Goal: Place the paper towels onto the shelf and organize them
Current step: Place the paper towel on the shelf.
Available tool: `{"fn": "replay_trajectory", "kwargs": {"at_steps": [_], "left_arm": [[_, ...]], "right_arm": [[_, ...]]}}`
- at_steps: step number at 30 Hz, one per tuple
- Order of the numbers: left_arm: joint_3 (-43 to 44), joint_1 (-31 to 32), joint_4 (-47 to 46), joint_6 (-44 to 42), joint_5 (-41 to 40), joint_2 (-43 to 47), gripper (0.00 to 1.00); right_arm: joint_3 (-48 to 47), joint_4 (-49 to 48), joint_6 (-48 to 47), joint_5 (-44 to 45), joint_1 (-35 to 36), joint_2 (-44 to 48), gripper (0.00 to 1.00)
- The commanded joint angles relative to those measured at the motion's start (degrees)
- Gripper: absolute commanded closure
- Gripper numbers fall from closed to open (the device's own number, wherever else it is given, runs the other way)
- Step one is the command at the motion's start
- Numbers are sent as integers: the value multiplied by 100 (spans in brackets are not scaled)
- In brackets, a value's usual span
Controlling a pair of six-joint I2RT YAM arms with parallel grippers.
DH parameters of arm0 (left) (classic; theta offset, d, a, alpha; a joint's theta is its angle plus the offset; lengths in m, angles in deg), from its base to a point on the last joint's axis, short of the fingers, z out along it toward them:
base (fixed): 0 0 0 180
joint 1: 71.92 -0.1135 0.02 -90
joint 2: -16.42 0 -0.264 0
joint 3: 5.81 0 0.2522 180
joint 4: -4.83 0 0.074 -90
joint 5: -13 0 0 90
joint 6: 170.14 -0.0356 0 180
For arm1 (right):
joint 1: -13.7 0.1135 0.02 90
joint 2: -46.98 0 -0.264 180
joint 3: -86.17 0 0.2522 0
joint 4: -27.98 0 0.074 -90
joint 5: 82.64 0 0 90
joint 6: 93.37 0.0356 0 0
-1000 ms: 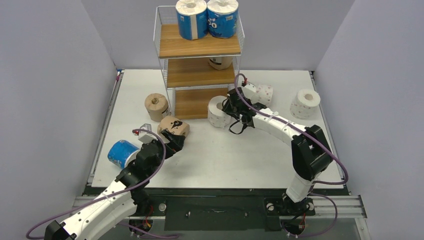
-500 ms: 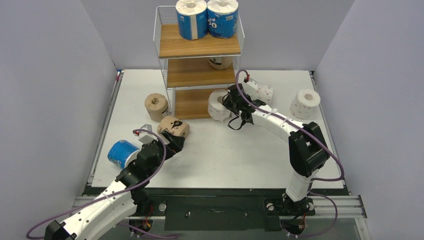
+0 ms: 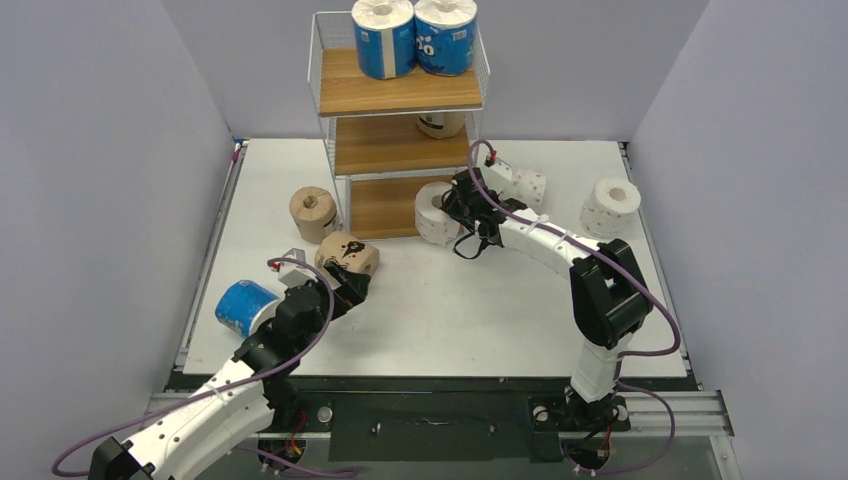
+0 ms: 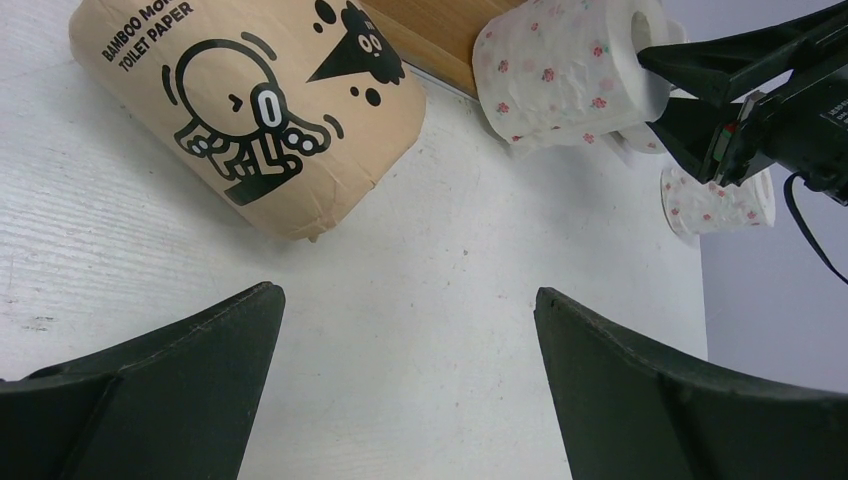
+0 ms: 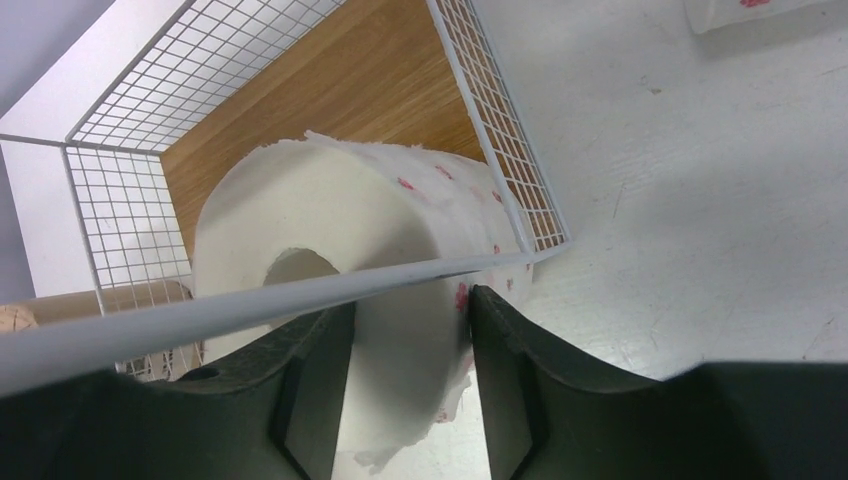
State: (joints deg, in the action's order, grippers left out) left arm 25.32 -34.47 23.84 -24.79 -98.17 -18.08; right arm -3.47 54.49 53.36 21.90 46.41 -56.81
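My right gripper [image 3: 456,207] is opening around a white roll with pink flowers [image 3: 434,212], at the front right corner of the shelf [image 3: 400,92]. In the right wrist view the gripper [image 5: 405,345] is around the roll's wall [image 5: 370,225]. The roll is partly inside the bottom tier [image 5: 330,100], behind a white frame bar. Two blue rolls [image 3: 383,38] stand on the top board and one tan roll [image 3: 441,125] on the middle board. My left gripper [image 3: 340,285] is open and empty, just short of a lying tan roll [image 3: 347,252]. In the left wrist view that gripper [image 4: 405,300] faces the same roll [image 4: 250,110].
Another tan roll [image 3: 313,213] stands left of the shelf. A blue roll [image 3: 243,307] lies at the table's left edge by my left arm. Two white rolls [image 3: 530,185] [image 3: 610,205] sit right of the shelf. Grey walls close in on both sides.
My right gripper has moved the white roll only slightly, at the front right of the shelf's bottom tier. The left arm has not moved.
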Motion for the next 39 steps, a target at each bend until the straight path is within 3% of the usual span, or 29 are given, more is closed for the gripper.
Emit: {"fn": "replay_trajectory", "kwargs": {"at_steps": [1, 6, 12, 21, 29, 36, 39], "left_arm": [[62, 2, -131, -7, -63, -45, 4], [70, 5, -177, 10, -27, -116, 4], [131, 0, -275, -40, 37, -229, 4], [481, 5, -438, -446, 57, -575, 4], [674, 16, -1585, -866, 333, -1190, 4], [1021, 370, -3015, -1539, 603, -2566, 1], [1053, 569, -3722, -1862, 383, -3190, 7]], "right_arm": [[-235, -404, 145, 52, -67, 44, 55], [-204, -379, 120, 24, -72, 139, 43], [-68, -315, 127, -75, -86, 456, 39], [736, -137, -43, -277, -110, 1687, 35], [1707, -203, -668, -872, -198, 2983, 39], [3454, -1027, -1032, -1293, -116, 4677, 42], [3965, -1197, -1170, -1321, -60, 5283, 42]]}}
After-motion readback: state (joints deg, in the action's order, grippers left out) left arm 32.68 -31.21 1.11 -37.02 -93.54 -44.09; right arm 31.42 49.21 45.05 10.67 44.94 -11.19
